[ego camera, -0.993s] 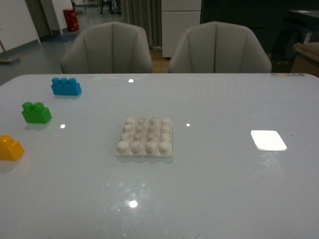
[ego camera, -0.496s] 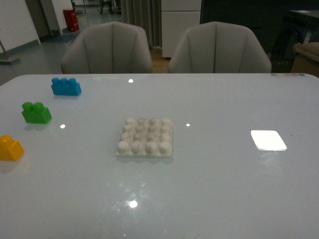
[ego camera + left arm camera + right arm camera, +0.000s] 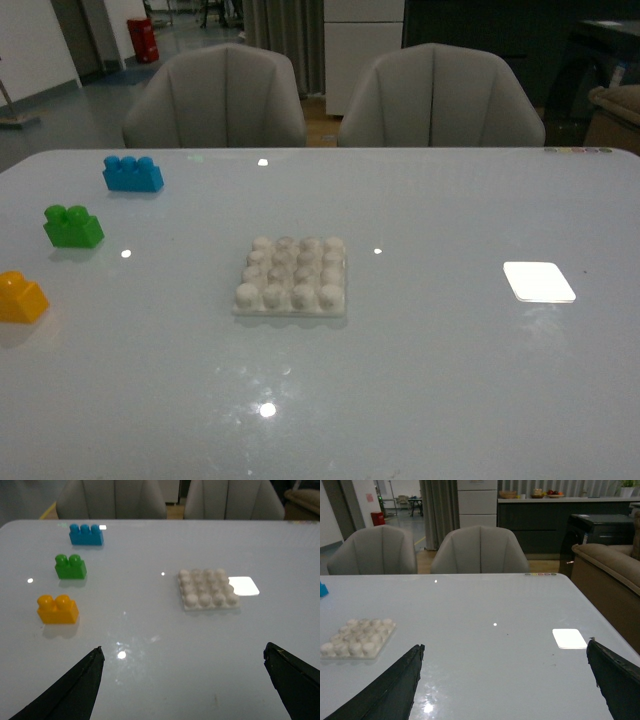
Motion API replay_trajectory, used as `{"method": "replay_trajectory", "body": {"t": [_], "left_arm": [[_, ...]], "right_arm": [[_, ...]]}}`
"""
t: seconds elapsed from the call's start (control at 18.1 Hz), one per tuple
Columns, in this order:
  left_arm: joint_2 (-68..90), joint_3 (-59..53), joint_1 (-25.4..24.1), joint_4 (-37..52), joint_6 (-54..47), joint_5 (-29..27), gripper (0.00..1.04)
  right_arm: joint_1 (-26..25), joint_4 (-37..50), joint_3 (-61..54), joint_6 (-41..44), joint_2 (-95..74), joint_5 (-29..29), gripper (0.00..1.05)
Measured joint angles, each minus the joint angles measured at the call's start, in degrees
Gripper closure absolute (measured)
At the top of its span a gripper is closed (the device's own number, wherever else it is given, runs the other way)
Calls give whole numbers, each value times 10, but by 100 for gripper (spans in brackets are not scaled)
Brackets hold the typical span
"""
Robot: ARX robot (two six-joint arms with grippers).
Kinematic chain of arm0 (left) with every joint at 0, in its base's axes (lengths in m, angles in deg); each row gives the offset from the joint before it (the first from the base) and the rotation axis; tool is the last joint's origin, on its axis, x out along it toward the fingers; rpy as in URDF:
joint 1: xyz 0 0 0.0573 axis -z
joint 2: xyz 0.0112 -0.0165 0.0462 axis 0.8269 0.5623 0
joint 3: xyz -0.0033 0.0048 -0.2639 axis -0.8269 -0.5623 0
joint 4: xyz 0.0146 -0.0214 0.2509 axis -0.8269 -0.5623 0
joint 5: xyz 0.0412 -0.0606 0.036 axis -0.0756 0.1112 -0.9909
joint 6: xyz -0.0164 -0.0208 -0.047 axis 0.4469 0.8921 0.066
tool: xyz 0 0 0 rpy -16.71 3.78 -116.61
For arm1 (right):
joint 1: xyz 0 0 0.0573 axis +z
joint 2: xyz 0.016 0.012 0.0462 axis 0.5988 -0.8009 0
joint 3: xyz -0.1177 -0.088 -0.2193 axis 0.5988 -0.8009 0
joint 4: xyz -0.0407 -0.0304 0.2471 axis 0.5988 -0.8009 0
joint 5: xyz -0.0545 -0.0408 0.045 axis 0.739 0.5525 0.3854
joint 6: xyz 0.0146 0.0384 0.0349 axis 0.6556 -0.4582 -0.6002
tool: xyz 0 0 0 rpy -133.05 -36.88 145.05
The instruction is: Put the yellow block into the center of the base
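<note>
Well, you have both grippers spread wide over the table (image 3: 430, 380), and the yellow block (image 3: 20, 297) lies free at its far left.

Your left gripper (image 3: 182, 652) hangs above the tabletop with its dark fingers (image 3: 75, 690) far apart, and your right gripper (image 3: 505, 647) is just as wide (neither touches a thing). The yellow block stands upright, nearest you in a row with the green brick (image 3: 72, 226) and, farther back, the blue brick (image 3: 132, 173). The base (image 3: 291, 277) lies flat mid-table, well apart from the block, with a white patch (image 3: 538, 281) off to its right.
</note>
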Motion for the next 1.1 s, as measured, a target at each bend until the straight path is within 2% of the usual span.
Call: {"method": "replay_trajectory", "body": {"t": [0.11,0.22,0.33,0.44,0.5,0.72,0.88,1.1], "left_arm": [[52,8,-12,58,5,21,7],[126,10,-59,124,0,58,7],[269,49,-148,241,-20,147,7],[444,134,-233,346,-50,217,7],[550,202,-271,340,-64,245,7],[810,380,-317,286,-120,241,7],[919,479,-323,260,-172,228,7],[972,511,-333,228,-207,230,7]], "right_arm": [[0,0,0,0,0,0,6],[0,0,0,0,0,0,6],[0,0,0,0,0,0,6],[0,0,0,0,0,0,6],[0,0,0,0,0,0,6],[0,0,0,0,0,0,6],[0,0,0,0,0,0,6],[0,0,0,0,0,0,6]]}}
